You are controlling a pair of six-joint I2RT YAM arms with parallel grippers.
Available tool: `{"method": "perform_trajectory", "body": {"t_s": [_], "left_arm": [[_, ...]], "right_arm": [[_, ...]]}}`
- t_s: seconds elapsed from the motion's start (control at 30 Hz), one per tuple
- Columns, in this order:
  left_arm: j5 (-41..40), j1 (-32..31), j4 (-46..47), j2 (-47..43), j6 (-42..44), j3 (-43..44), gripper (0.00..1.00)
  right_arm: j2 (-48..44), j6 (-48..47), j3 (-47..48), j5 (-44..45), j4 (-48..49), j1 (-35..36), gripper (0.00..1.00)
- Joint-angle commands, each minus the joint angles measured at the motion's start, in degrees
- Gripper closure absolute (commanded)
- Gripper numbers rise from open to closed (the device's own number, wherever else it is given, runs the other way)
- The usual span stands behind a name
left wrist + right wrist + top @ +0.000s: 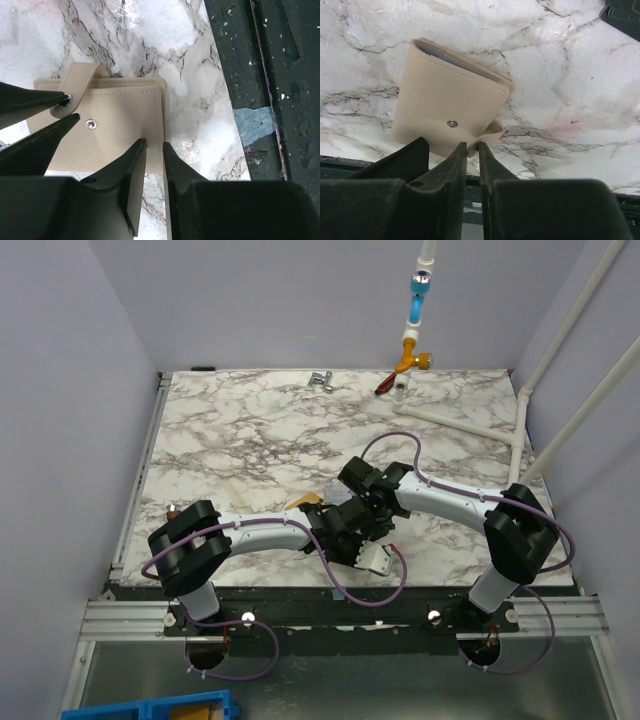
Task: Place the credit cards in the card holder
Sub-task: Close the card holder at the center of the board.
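Two grippers met near the table's (250, 420) front edge. The left gripper (154, 144) was slightly open at the card holder's (125, 125) side edge, and the right gripper (472, 145) nipped its strap (489, 133). Marble stretched beyond.

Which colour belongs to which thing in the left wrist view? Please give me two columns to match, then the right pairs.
Things:
1 card holder
2 snap stud
3 tape scrap
4 table top

Colours:
a white with grey veins
b beige
c pale blue
d silver

Pairs: 1-b, 2-d, 3-c, 4-a
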Motion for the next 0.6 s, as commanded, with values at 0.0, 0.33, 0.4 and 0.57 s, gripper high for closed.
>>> {"method": "perform_trajectory", "body": {"t_s": [0.0, 0.33, 0.4, 0.57], "left_arm": [[-0.76, 0.11, -0.47, -0.85, -0.29, 0.19, 0.79], [-0.53, 0.12, -0.85, -0.84, -0.38, 0.62, 0.8], [-0.64, 0.11, -0.91, -0.72, -0.29, 0.62, 0.8], [-0.73, 0.12, -1.19, -0.29, -0.2, 0.81, 0.81]], "right_arm": [[0.75, 0.89, 2.03, 2.32, -2.1, 1.47, 0.84], [-0.01, 1.59, 2.61, 1.93, -2.43, 2.01, 0.99], [-0.39, 2.34, 2.23, 1.3, -1.13, 2.08, 0.99], [-0.44, 4.56, 1.54, 0.77, 2.51, 2.05, 0.99]]}}
